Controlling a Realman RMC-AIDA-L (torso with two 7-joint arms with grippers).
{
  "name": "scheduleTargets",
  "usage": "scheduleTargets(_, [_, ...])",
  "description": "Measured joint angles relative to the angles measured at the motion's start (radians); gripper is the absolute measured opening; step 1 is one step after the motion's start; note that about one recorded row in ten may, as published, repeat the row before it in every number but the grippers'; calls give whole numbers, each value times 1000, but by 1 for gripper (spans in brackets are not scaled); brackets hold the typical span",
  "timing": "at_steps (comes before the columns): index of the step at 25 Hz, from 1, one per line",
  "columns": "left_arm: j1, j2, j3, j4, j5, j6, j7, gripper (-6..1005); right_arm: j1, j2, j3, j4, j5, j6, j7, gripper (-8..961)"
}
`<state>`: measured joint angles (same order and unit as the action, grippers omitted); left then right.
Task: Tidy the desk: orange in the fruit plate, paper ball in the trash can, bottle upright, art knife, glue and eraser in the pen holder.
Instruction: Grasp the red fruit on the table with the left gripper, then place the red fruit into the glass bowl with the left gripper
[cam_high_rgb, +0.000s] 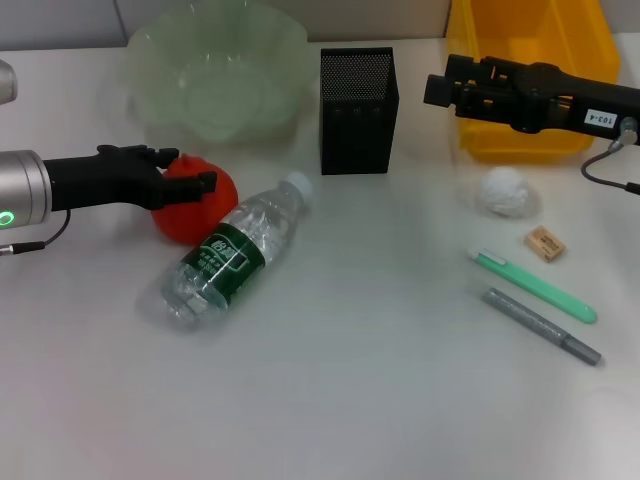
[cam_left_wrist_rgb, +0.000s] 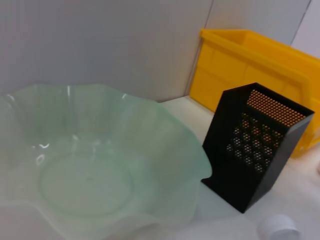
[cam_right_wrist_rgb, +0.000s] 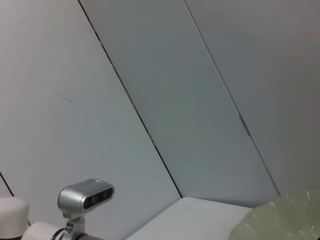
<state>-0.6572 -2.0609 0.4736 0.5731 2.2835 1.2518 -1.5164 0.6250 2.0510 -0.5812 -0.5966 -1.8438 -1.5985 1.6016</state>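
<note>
1. Setting: an office-type test station.
2. Plain white desk (cam_high_rgb: 380, 400) backed by grey partition panels (cam_right_wrist_rgb: 165, 100).
3. Stationery present: black mesh pen holder (cam_high_rgb: 358, 110), green knife (cam_high_rgb: 533, 286), grey glue stick (cam_high_rgb: 541, 326), eraser (cam_high_rgb: 545, 243).
4. A silver camera (cam_right_wrist_rgb: 86, 196) is mounted on the left arm.

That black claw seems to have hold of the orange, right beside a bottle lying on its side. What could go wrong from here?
The left gripper sits around the top of the orange; smooth, round skin could slip free on the way to the fruit plate.

The bottle lies touching the orange, so lifting the fruit may set it rolling.

The plate's wavy rim rises between them; a low carry might bump it.
</note>
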Motion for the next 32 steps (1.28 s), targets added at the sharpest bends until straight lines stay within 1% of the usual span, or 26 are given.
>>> scheduleTargets(6, [0,-4,5,-1,-3,-44,0,735,1,1,4,0,0,0,-1,805])
scheduleTargets(8, [0,-4,20,-1,-1,-57,-1,724,-1,2,4,0,0,0,-1,804])
scheduleTargets(9, [-1,-4,41,-2,-2,-66,-2,718,-2,3,5,0,2,0,-2,804])
scheduleTargets(11, [-2,-4,46,-3,-4,-67,-2,707,-3,4,5,0,5,0,-2,804])
scheduleTargets(13, [-5,-4,49,-2,-5,-65,-2,496,-3,4,6,0,12,0,-2,804])
scheduleTargets(17, [-9,-2,46,18,-8,-37,-12,354,-4,5,6,0,23,0,-2,804])
scheduleTargets(19, [-9,-1,43,51,-27,1,-35,283,-9,6,6,0,24,2,-3,803])
scheduleTargets(23, [-2,4,46,130,-87,95,-70,240,-16,7,6,0,25,5,-4,803])
scheduleTargets(24, [-2,9,43,157,-152,128,-77,229,-21,8,6,0,25,5,-5,803])
scheduleTargets(25, [-2,9,43,157,-152,128,-77,221,-21,8,6,0,25,5,-5,803])
scheduleTargets(26, [-2,13,42,163,-189,133,-75,213,-23,8,6,0,26,6,-7,803])
scheduleTargets(28, [-7,19,44,149,-282,92,-51,196,-28,9,6,0,26,7,-11,803])
scheduleTargets(29, [-19,16,48,120,-357,-7,-4,188,-31,10,7,0,27,7,-15,803])
scheduleTargets(30, [-19,16,48,120,-357,-7,-4,184,-31,10,7,0,27,7,-15,802])
scheduleTargets(32, [-33,3,51,91,-410,-115,49,177,-35,9,7,0,28,5,-15,802])
